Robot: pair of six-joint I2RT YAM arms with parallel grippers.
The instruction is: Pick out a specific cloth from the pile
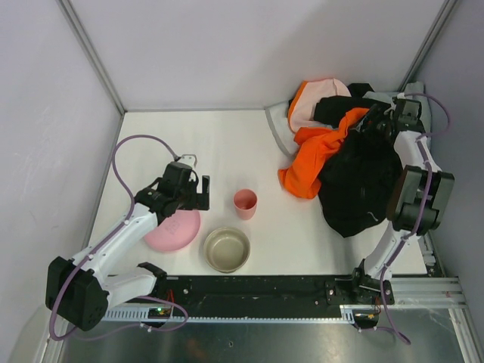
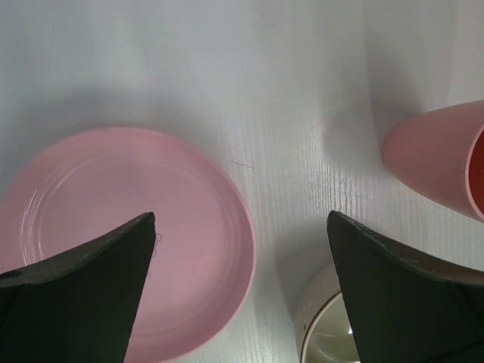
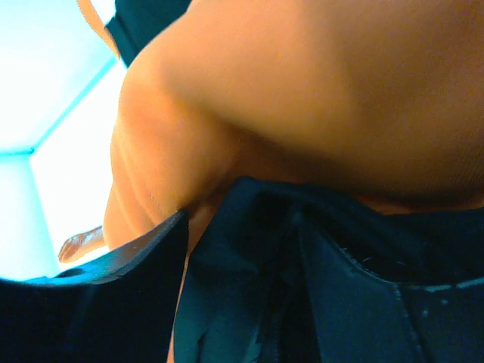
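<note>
– Cloth (image 1: pixel 355 189) and right fingers?
– My right gripper (image 1: pixel 376 122) is sunk in the pile (image 1: pixel 306 106), far right. The wrist view shows only black and orange folds (image 3: pixel 302 91), so I cannot tell its grip. The one black, pale-striped cloth lies nearest me, beside the upright arm.
– Left?
– My left gripper (image 2: pixel 242 287) gapes, hovering over one plate (image 2: pixel 113 204), one bowl (image 2: pixel 321 318) and one cup (image 2: pixel 435 162).

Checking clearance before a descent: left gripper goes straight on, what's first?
Likely bare table in the gap between pink plate and beige bowl; but the left gripper is open, fingers over both rims, which could touch first. Depth unclear.
</note>
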